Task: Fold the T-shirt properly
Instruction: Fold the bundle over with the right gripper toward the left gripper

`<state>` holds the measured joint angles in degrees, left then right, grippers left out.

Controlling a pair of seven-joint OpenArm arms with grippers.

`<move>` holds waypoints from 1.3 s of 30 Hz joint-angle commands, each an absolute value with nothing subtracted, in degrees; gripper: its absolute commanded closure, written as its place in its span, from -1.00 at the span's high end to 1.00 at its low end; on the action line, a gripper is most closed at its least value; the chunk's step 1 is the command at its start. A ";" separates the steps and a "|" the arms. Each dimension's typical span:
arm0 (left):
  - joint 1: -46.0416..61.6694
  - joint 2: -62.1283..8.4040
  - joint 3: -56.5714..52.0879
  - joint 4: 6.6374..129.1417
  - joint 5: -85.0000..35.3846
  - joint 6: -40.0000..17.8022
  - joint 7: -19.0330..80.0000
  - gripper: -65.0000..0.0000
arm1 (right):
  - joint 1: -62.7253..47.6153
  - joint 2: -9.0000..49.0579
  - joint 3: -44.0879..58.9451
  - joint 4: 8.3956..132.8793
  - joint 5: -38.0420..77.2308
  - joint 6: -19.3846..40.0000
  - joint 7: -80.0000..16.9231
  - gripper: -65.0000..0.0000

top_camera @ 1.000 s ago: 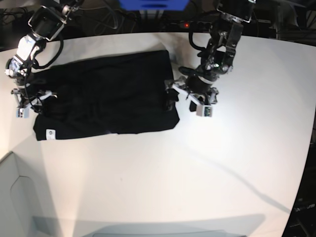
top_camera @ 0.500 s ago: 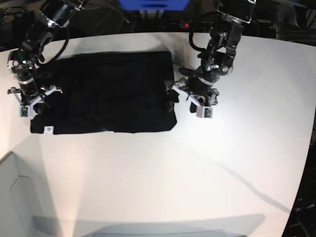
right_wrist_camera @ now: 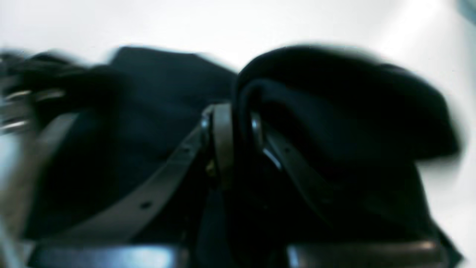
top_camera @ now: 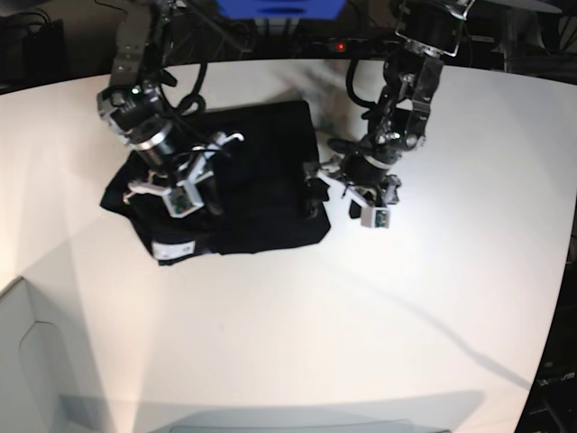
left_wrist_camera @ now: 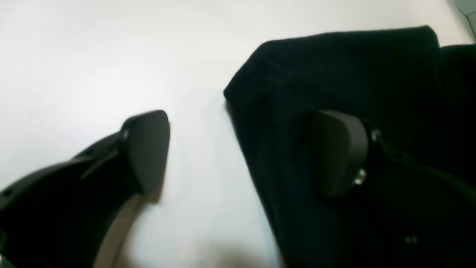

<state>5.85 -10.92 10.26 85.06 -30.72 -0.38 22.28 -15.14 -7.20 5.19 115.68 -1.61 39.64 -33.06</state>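
Right gripper clamped on T-shirt, carried from table's left edge toward centre; fold halfway. Left gripper open.

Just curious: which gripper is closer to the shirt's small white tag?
Right. The right gripper is close beside the white tag, clamping the T-shirt; the left gripper is across at its far edge.
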 commanded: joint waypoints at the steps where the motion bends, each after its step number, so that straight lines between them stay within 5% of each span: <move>1: 5.32 -11.03 10.24 85.41 -30.90 -0.13 23.08 0.79 | -14.46 -7.16 2.42 116.62 0.04 40.00 -30.90 -1.00; 8: 5.32 -11.03 10.24 85.76 -30.99 0.13 23.08 0.79 | -9.89 -4.88 -9.36 107.12 0.04 37.58 -30.90 -1.00; 26: 17.27 -13.93 -2.07 102.02 -30.99 0.22 23.08 0.79 | -2.51 -4.35 -11.56 98.42 0.04 37.58 -31.52 -1.00; 34: 19.38 -13.93 -4.09 102.02 -30.99 0.22 23.08 0.79 | -1.71 -2.42 -16.48 95.69 0.13 37.67 -30.90 -0.02; 39: 19.38 -13.93 -4.53 102.02 -30.99 0.22 23.08 0.79 | -2.15 -2.15 -16.13 102.81 0.31 37.67 -30.90 0.17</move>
